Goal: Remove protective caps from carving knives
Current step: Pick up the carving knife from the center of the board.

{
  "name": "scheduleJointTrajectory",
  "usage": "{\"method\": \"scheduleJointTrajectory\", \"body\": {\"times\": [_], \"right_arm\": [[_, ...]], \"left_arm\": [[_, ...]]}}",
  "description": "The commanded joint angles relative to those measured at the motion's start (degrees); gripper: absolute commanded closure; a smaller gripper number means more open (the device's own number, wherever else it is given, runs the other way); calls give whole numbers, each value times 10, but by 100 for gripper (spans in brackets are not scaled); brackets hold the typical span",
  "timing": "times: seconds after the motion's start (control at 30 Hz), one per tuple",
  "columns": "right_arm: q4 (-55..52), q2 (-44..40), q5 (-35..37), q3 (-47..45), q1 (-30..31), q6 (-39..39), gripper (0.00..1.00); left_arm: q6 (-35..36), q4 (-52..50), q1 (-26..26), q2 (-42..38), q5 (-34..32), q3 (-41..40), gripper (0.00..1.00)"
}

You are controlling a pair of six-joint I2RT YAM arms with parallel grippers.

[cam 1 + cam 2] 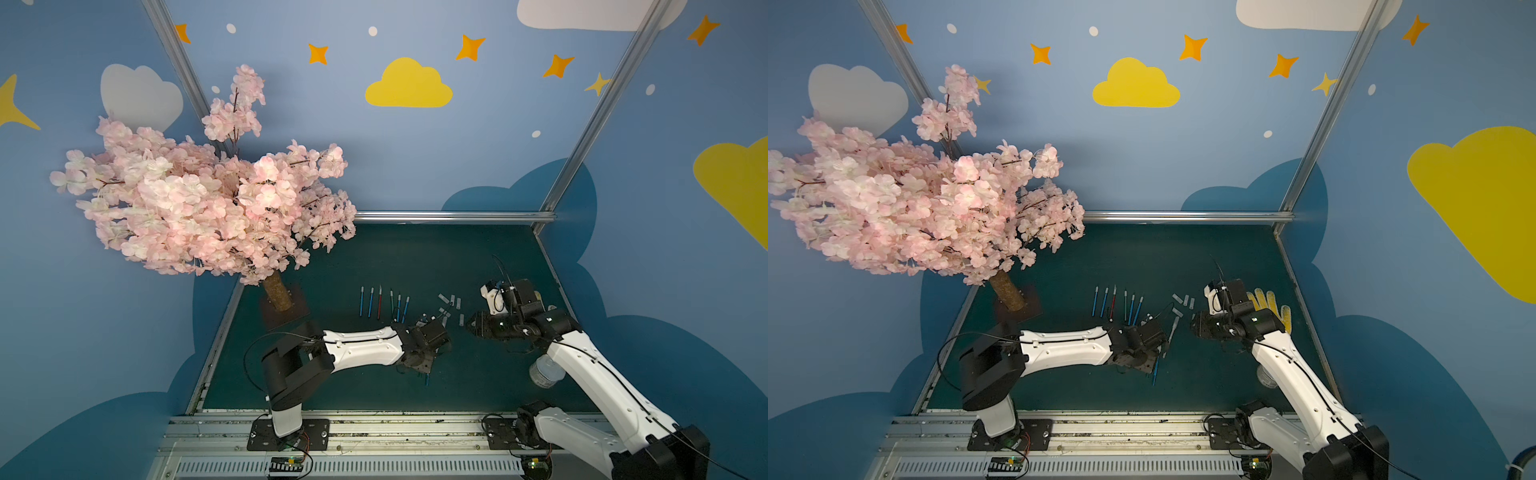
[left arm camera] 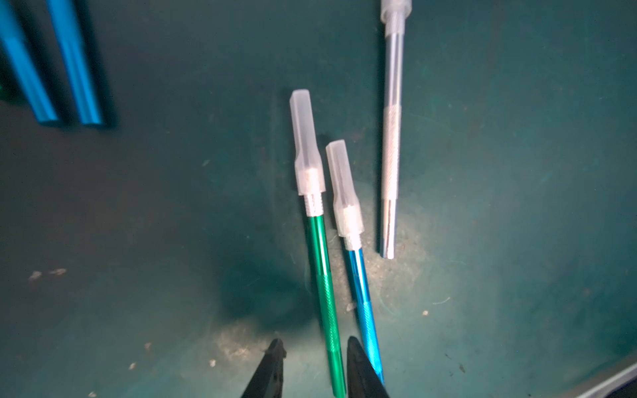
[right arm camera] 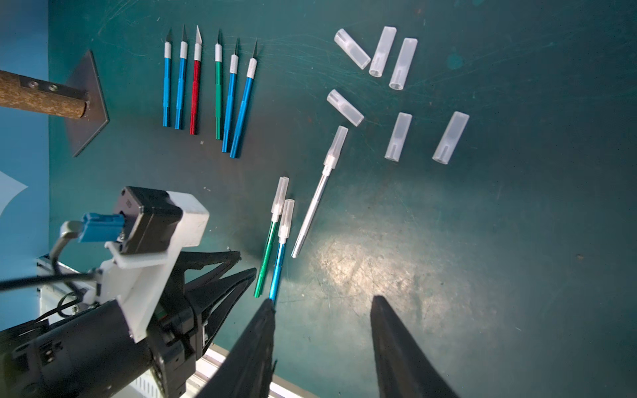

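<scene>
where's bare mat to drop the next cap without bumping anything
Bare: the far strip of mat between the uncapped knives and the back rail, and the near strip between the left arm and front rail. Crowded: the middle, where three capped knives lie beside the loose caps, left gripper at their handles.

Blue walls (image 1: 374, 166), painted clouds (image 1: 408, 85), stars (image 1: 470, 48); green tabletop (image 1: 415, 257); pink blossom tree (image 1: 199, 208).

No legible text or markings
</scene>
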Motion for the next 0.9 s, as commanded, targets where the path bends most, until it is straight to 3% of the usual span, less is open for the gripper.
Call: {"method": "scheduleJointTrajectory", "body": {"times": [0.0,0.27,0.87], "right_arm": [[15,-25,18,-18,0,6,54],[37,-59,28,-40,-1,-1,55],[35,-60,28,-37,-1,-1,56]], "left_arm": [[-1,0,-2,15,7,14,67],[1,-4,-2,33,10,24,67],[18,-125,-10,92,-54,81,74]]}}
